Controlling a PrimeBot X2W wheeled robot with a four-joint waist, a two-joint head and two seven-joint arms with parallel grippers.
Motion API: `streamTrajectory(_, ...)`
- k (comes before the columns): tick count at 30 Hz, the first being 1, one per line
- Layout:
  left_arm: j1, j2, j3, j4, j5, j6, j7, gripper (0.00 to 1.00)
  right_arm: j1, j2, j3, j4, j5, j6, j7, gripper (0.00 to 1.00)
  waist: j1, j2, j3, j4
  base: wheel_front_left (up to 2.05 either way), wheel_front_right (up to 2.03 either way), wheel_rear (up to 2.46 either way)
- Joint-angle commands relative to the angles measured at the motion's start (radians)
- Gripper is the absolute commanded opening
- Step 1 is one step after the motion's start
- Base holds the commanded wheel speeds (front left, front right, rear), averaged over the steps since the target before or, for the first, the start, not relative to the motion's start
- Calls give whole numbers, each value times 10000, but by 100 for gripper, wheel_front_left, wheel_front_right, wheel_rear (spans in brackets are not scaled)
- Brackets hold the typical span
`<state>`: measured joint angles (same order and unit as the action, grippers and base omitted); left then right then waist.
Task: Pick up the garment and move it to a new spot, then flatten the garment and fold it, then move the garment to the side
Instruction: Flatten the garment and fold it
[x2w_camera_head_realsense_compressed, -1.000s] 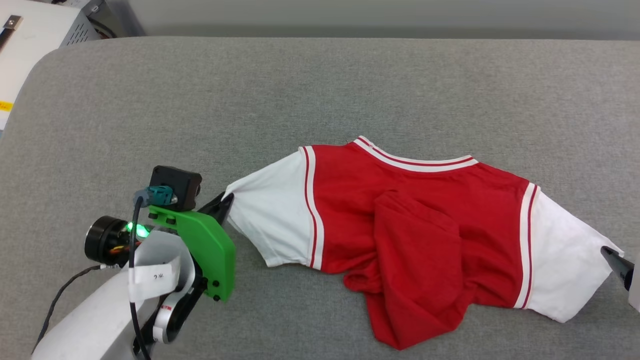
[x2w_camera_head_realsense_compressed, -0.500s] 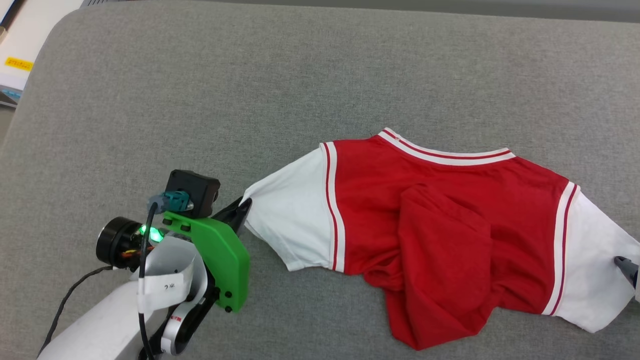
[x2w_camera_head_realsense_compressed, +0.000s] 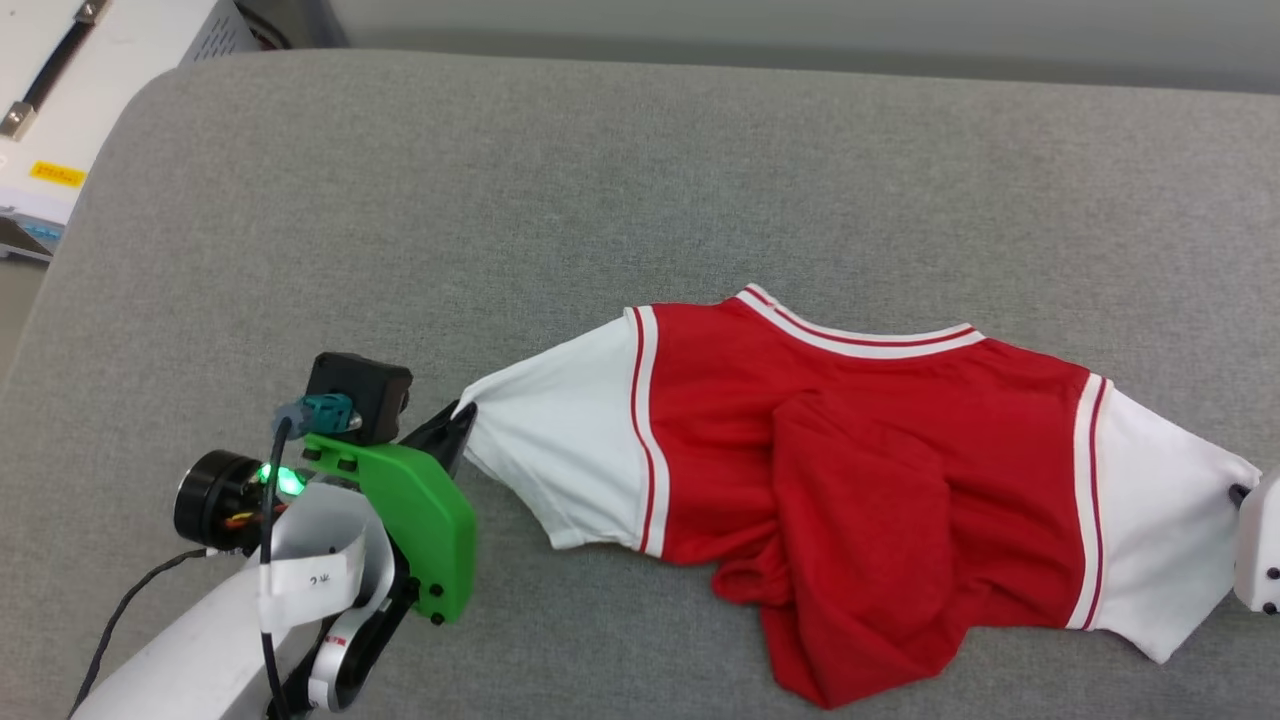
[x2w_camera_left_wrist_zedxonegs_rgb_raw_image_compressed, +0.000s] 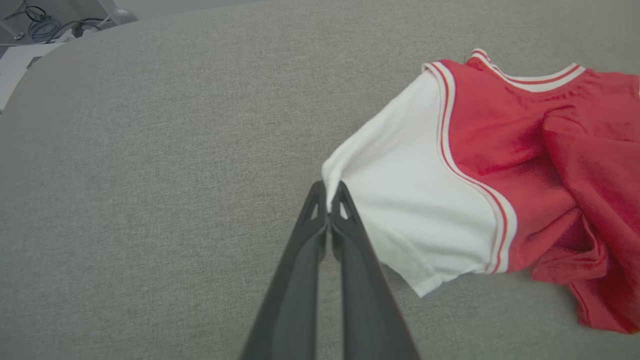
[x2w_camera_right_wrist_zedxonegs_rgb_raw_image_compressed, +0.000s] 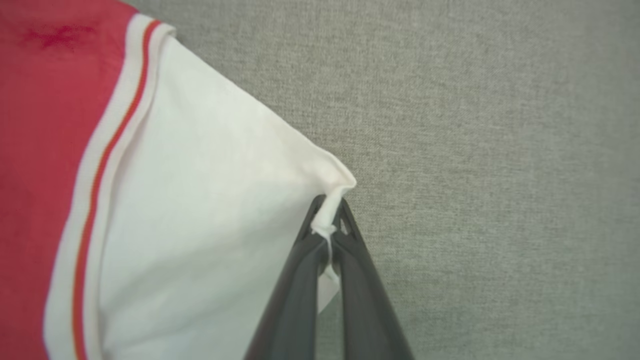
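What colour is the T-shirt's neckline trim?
The neckline trim is white with a thin red stripe; clearest in the head view.

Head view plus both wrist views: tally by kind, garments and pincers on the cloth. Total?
garment: 1
pincers shut on a white sleeve tip: 2 (left pincer, right pincer)
Total: 3

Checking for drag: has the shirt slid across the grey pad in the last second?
Cannot tell: the camera shifted; the shirt lies about as far from the pad edge as before.
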<state>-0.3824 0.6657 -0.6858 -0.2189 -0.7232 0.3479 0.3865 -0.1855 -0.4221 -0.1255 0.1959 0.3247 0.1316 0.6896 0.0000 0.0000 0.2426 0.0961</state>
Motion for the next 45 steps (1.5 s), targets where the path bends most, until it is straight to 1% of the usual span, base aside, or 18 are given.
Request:
streamTrajectory(1, 170, 104, 152, 28, -29, 62, -175, 0, -176, -179, 46, -129, 57, -9, -291, 0, 0, 0, -553, -249, 0, 0, 0)
streamTrajectory(4, 250, 183, 418, 80, -39, 76, -622, 0, -352, -414, 15, -514, 162, -9, -1117, 0, 0, 0, -1139, -408, 0, 0, 0)
streamTrajectory(6, 299, 292, 573, 57, -9, 77, -877, 0, -392, -667, 89, -807, 234, -9, -1393, 0, 0, 0, -1492, -509, 0, 0, 0)
streamTrajectory(10, 289, 436, 1071, -91, -40, 114, -1498, 0, -674, -1069, -86, -1555, 416, -9, -1808, 0, 0, 0, -2077, -708, 0, 0, 0)
streamTrajectory(12, 248, 560, 1309, -161, 3, 145, -1760, 0, -953, -1115, -237, -1941, 549, -9, -2007, 0, 0, 0, -2310, -828, 0, 0, 0)
streamTrajectory(16, 163, 795, 1689, -330, 43, 178, -2097, 0, -1417, -1417, -97, -2523, 657, -9, -2222, 0, 0, 0, -2710, -1037, 0, 0, 0)
streamTrajectory(22, -299, 1226, 2195, -698, 142, 199, -2197, 0, -2168, -1882, 0, -3007, 918, -9, -2352, 0, 0, 0, -2815, -1118, 0, 0, 0)
streamTrajectory(23, -618, 1519, 2342, -950, 189, 113, -2008, 0, -2471, -2180, 48, -3068, 1000, -9, -2323, 0, 0, 0, -2737, -1086, 0, 0, 0)
streamTrajectory(28, -1246, 2047, 2574, -1074, 299, -120, -1676, 0, -3118, -2492, 153, -2966, 1243, -9, -2191, 0, 0, 0, -2388, -1030, 0, 0, 0)
streamTrajectory(32, -2074, 2229, 2692, -850, 289, -543, -1483, 0, -3913, -2723, 378, -2646, 1391, -9, -2160, 0, 0, 0, -1828, -940, 0, 0, 0)
streamTrajectory(36, -3273, 2294, 2641, -285, 173, -1301, -1088, 0, -5067, -2971, 615, -2127, 1523, -9, -2210, 0, 0, 0, -903, -831, 0, 0, 0)
streamTrajectory(39, -4516, 2262, 2562, 443, 364, -1894, -916, 0, -6164, -3086, 872, -1595, 1483, -9, -2401, 0, 0, 0, -109, -775, 0, 0, 0)
streamTrajectory(45, -7175, 1953, 2489, 2046, 945, -2901, -1062, 0, -8696, -3214, 1807, -362, 1235, -9, -2947, 0, 0, 0, 1489, -754, 0, 0, 0)
